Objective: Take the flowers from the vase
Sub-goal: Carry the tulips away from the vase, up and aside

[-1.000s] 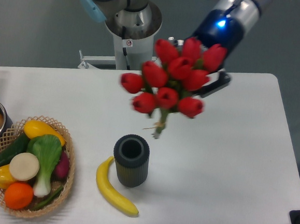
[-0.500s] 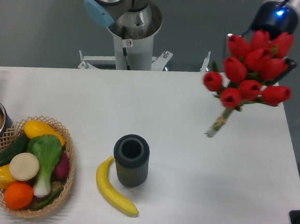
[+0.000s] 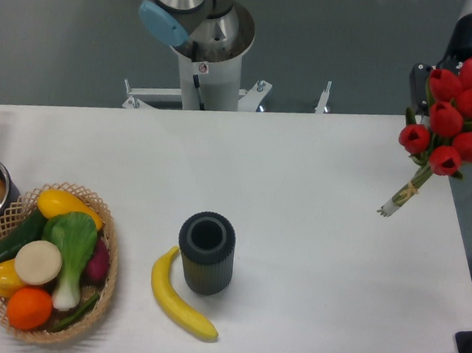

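Bunch of red tulip buds with green leaves and a pale tied stem bundle (image 3: 455,120): carried rightward since a moment ago, now aloft over the tabletop's (image 3: 300,198) far right edge, well clear of the dark ribbed cylindrical vase (image 3: 206,253) near the front edge. Pick-up looks accomplished. Long axis tilted, stems pointing down-left, blooms up-right. Jaws hidden behind blooms; grip cannot be told.

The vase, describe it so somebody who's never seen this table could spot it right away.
Look at the white table, near its front edge and a little left of centre. The vase stands upright there, just right of the banana. It is a dark ribbed cylinder with an open, empty mouth, unlike the colourful basket further left.
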`<control>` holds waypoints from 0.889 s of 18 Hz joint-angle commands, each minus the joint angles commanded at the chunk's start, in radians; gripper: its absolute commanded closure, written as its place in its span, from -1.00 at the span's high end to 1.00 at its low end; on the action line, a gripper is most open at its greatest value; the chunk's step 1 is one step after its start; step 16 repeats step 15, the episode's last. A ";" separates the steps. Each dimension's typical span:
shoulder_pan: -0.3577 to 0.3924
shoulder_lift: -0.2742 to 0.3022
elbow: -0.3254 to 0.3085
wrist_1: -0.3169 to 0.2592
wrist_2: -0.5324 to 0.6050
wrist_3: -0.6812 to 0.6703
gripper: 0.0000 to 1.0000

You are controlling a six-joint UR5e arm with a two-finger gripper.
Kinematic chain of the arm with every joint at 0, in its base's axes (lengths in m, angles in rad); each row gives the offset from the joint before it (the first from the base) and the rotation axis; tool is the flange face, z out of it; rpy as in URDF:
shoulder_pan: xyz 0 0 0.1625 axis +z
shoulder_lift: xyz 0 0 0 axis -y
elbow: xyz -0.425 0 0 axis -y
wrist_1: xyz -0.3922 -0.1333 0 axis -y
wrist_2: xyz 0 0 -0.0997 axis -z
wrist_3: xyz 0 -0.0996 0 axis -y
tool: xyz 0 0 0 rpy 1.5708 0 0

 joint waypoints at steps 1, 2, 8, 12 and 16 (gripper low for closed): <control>0.002 0.000 -0.005 0.000 0.000 0.002 -0.19; 0.011 0.000 -0.009 0.000 0.000 0.002 -0.19; 0.032 0.002 -0.015 -0.002 -0.031 0.000 -0.19; 0.034 0.002 -0.018 -0.002 -0.031 0.000 -0.19; 0.034 0.002 -0.018 -0.002 -0.031 0.000 -0.19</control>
